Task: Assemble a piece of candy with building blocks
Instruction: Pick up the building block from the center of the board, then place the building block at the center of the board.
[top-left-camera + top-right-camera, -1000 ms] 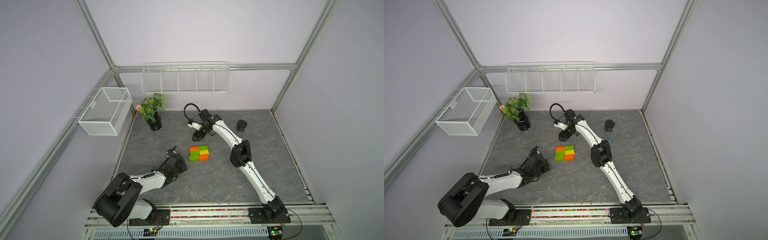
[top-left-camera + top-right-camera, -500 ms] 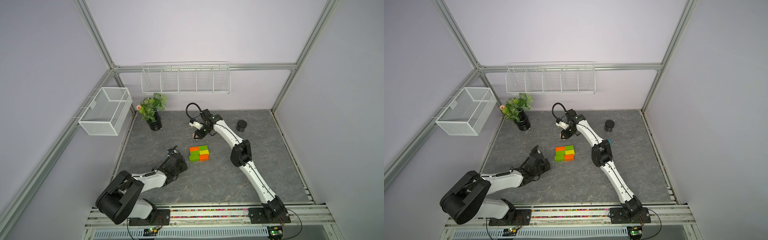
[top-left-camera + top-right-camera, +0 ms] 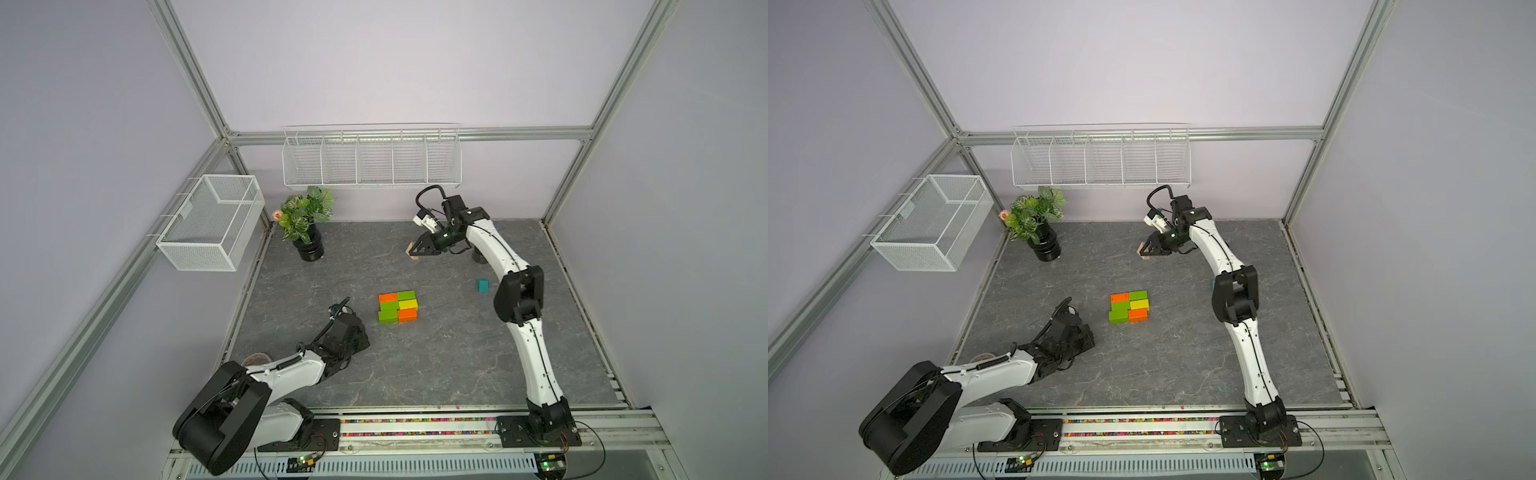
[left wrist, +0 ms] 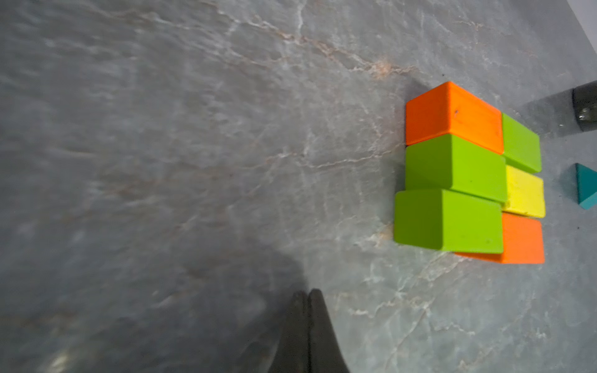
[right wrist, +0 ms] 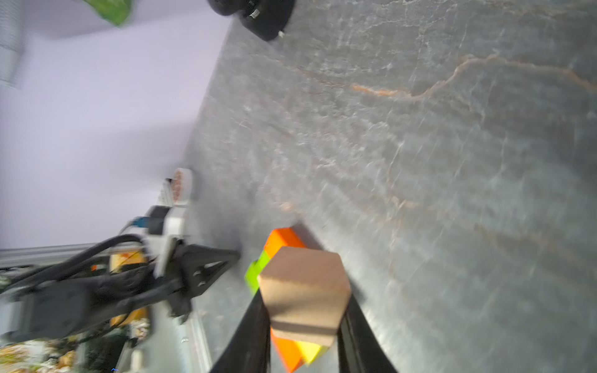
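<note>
1. Left gripper (image 4: pixel 308 295): black, nearest the base, low over the grey marbled tabletop (image 3: pixel 436 365). Its jaws are pressed together and empty, and it sits near the bricks on their left.

2. Two-by-three rectangle of green, orange and yellow wooden bricks (image 3: pixel 397 306): mid-table. Each brick's long axis runs left to right, and the three rows stack near to far. The nearest green brick (image 4: pixel 447 222) juts slightly leftward out of line. No triangle touches the rectangle.

3. Teal triangular wooden prism (image 3: pixel 483 285): lying loose to the right, well apart from the rectangle.

4. Right gripper (image 3: pixel 420 250): far side, jaws clamped on the tan triangular wooden prism (image 5: pixel 305 290).
   - Step in hand, as judged: carrying this prism to the rectangle, probably its right end.
   - Carry it clear of the bricks and set it down just beside them. Close the gap gently so the rows stay put, and mind the left gripper nearby.
   - Ideally a flat face meets the bricks and the apex points away.

5. Black round jar (image 3: pixel 478 257): farther back, mostly hidden behind the right arm.
</note>
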Robot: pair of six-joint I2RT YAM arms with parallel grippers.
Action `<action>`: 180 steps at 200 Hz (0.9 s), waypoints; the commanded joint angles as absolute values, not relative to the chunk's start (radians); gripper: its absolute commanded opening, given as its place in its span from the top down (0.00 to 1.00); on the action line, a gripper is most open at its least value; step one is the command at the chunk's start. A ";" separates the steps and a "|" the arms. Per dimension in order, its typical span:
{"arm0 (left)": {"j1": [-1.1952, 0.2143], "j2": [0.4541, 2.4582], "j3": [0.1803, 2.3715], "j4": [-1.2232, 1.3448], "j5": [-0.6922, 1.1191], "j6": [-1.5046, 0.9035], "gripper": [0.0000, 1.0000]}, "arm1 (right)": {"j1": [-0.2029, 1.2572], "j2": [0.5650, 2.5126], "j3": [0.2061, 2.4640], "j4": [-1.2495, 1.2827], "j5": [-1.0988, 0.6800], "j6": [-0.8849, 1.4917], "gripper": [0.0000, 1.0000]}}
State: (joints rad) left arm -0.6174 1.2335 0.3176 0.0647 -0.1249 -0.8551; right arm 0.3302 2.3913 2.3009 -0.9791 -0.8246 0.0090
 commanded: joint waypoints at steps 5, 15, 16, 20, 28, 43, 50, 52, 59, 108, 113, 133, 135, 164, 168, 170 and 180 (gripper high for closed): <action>-0.617 1.166 0.259 -0.117 -0.181 -0.877 1.00 | 0.232 2.152 1.892 -0.635 -1.010 0.221 0.83; -0.617 1.133 0.249 -0.126 -0.192 -0.884 1.00 | 0.210 2.077 1.741 -0.582 -1.046 0.242 0.81; -0.617 1.130 0.248 -0.127 -0.194 -0.884 1.00 | 0.210 2.070 1.725 -0.580 -1.047 0.242 0.81; -0.617 1.118 0.246 -0.132 -0.197 -0.884 1.00 | 0.210 2.047 1.678 -0.579 -1.053 0.237 0.81; -0.618 1.097 0.242 -0.141 -0.205 -0.884 1.00 | 0.210 2.014 1.612 -0.614 -1.037 0.213 0.80; -0.617 1.063 0.232 -0.145 -0.213 -0.885 1.00 | 0.212 1.976 1.517 -0.619 -1.010 0.222 0.79; -0.617 1.055 0.227 -0.142 -0.213 -0.887 1.00 | 0.226 1.969 1.480 -0.615 -1.004 0.234 0.78; -0.617 1.053 0.226 -0.142 -0.213 -0.888 1.00 | 0.230 1.967 1.471 -0.616 -1.003 0.235 0.78; -0.617 1.048 0.225 -0.145 -0.215 -0.890 1.00 | 0.246 1.960 1.428 -0.605 -0.994 0.250 0.78; -0.617 1.058 0.228 -0.146 -0.215 -0.893 1.00 | 0.328 1.899 1.186 -0.596 -0.932 0.274 0.76; -0.617 1.061 0.228 -0.144 -0.213 -0.893 1.00 | 0.329 1.895 1.170 -0.596 -0.921 0.277 0.75; -0.617 1.073 0.232 -0.143 -0.212 -0.889 1.00 | 0.348 1.900 1.141 -0.623 -0.895 0.273 0.73; -0.617 1.074 0.233 -0.143 -0.212 -0.890 1.00 | 0.352 1.901 1.140 -0.624 -0.888 0.271 0.73; -0.618 1.071 0.235 -0.150 -0.213 -0.892 1.00 | 0.397 1.948 1.152 -0.692 -0.831 0.250 0.66; -0.617 1.068 0.234 -0.152 -0.214 -0.893 1.00 | 0.401 1.957 1.155 -0.701 -0.819 0.247 0.65; -0.617 1.067 0.235 -0.153 -0.215 -0.892 1.00 | 0.404 1.961 1.156 -0.706 -0.813 0.245 0.65; -0.617 1.063 0.233 -0.154 -0.216 -0.891 1.00 | 0.413 1.978 1.162 -0.733 -0.774 0.234 0.64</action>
